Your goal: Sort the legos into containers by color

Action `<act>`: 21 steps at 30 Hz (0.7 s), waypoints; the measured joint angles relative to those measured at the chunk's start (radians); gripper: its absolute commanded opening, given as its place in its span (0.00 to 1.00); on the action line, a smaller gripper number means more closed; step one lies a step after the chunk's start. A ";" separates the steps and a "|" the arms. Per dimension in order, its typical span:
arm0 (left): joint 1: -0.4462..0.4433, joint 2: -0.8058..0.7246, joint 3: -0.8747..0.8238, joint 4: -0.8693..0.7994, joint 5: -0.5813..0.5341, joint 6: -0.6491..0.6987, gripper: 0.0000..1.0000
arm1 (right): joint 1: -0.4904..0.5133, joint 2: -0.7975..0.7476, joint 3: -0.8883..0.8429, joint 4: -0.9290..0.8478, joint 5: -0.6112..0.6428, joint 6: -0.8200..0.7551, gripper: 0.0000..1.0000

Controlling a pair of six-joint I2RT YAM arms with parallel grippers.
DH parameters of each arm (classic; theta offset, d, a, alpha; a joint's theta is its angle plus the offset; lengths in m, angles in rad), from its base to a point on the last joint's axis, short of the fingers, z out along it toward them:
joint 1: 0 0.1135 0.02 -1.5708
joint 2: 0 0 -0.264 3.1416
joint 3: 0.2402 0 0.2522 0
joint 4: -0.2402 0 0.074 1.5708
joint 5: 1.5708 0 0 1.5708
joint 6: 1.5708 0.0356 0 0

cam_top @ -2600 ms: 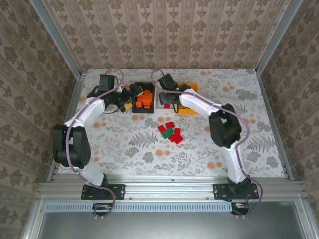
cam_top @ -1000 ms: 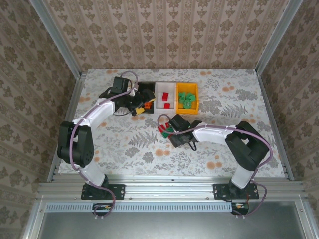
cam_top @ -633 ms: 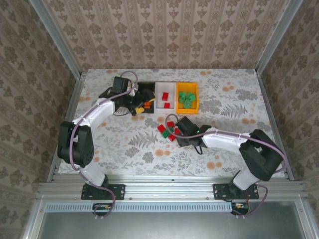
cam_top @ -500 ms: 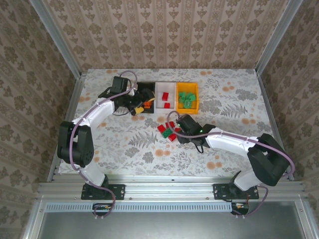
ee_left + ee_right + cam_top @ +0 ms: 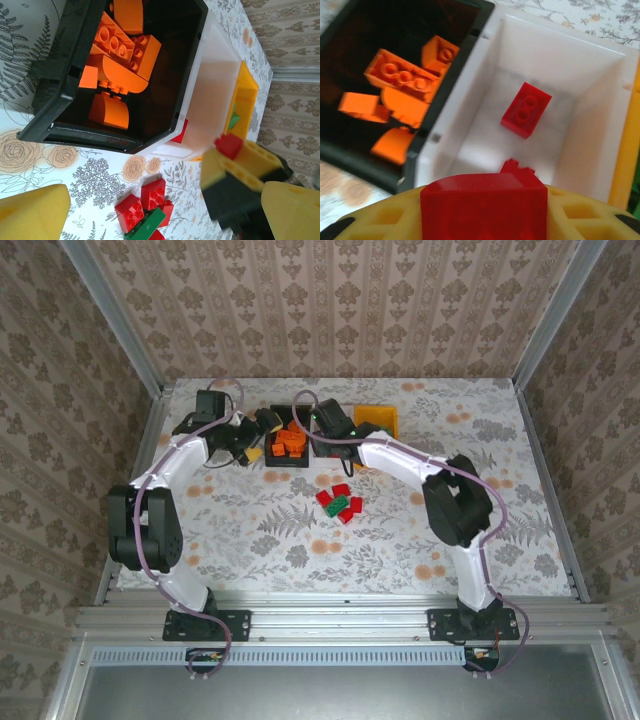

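Along the far side of the floral counter (image 5: 250, 540), three bins sit touching in a row: a black bin (image 5: 287, 464) of orange bricks (image 5: 117, 50), a white bin (image 5: 580, 145) with red bricks (image 5: 526, 109), and an orange-yellow bin (image 5: 378, 413). The left end effector (image 5: 255, 435) hangs beside the black bin, fingers wide apart and empty. The right end effector (image 5: 234, 159) hovers over the white bin, clamped on a held red brick (image 5: 482, 197). A loose pile (image 5: 341, 504) of reds and one green waits mid-counter. These bricks look light, rigid and slick. The flat side walls seem the best grip, clear of the studs.
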 measured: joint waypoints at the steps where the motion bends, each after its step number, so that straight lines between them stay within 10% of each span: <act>1: 0.000 0.000 0.000 0.000 0.001 0.000 1.00 | -0.010 0.037 0.041 -0.024 -0.002 -0.010 0.48; 13: 0.000 0.000 0.000 0.000 0.005 0.000 1.00 | -0.045 0.121 0.193 -0.142 -0.031 -0.040 0.68; 21: -0.038 0.000 0.000 0.001 0.004 0.000 1.00 | 0.048 -0.288 -0.348 -0.039 0.015 0.074 0.70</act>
